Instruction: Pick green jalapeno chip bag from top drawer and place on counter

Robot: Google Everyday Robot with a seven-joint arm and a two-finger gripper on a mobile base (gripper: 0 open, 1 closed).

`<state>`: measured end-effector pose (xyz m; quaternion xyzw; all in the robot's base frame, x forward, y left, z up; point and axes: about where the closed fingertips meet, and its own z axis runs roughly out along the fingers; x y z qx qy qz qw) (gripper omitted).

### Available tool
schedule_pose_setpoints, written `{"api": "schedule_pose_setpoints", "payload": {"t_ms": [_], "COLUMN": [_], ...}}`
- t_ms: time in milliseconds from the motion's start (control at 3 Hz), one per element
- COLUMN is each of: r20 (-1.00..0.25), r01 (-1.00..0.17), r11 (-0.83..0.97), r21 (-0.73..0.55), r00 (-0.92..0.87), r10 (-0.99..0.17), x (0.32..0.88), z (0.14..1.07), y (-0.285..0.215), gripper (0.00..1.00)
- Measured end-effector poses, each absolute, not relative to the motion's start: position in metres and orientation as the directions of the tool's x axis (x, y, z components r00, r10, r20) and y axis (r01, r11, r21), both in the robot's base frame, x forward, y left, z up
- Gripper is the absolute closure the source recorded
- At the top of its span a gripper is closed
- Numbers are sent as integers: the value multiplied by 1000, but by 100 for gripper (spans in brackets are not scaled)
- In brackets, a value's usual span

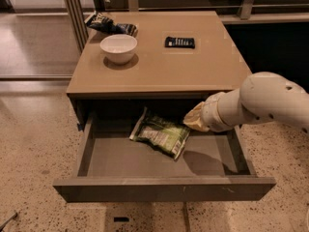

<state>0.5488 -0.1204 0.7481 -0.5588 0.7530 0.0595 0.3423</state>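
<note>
The green jalapeno chip bag (pixel 159 133) is lying flat and askew on the floor of the open top drawer (pixel 120 158), toward the drawer's back and near its middle. It is looking light, soft and crinkly, with a slick foil skin that would likely be slipping out of a shallow pinch. The flat sealed edge facing the drawer's right side seems the better place to take hold. The gripper (pixel 194 120) is hanging in the drawer's back right part, just beside that edge. I cannot tell whether it is open or closed, or whether it is touching the bag. The counter (pixel 164 66) directly above the drawer is offering bare room. The drawer's back is sitting in shadow, and the bag's print is proving unreadable.
</note>
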Motion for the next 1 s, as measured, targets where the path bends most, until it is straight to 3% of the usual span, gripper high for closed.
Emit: {"api": "schedule_pose_setpoints", "payload": {"t_ms": [333, 1000], "r20": [-613, -661], "r01": [-893, -890], "r11": [379, 410], "r21": [-241, -200], "r00": [-163, -186], "r10": [-773, -727], "x": [554, 568], "z": [717, 678], "y": [-104, -89], "gripper": [100, 59]}}
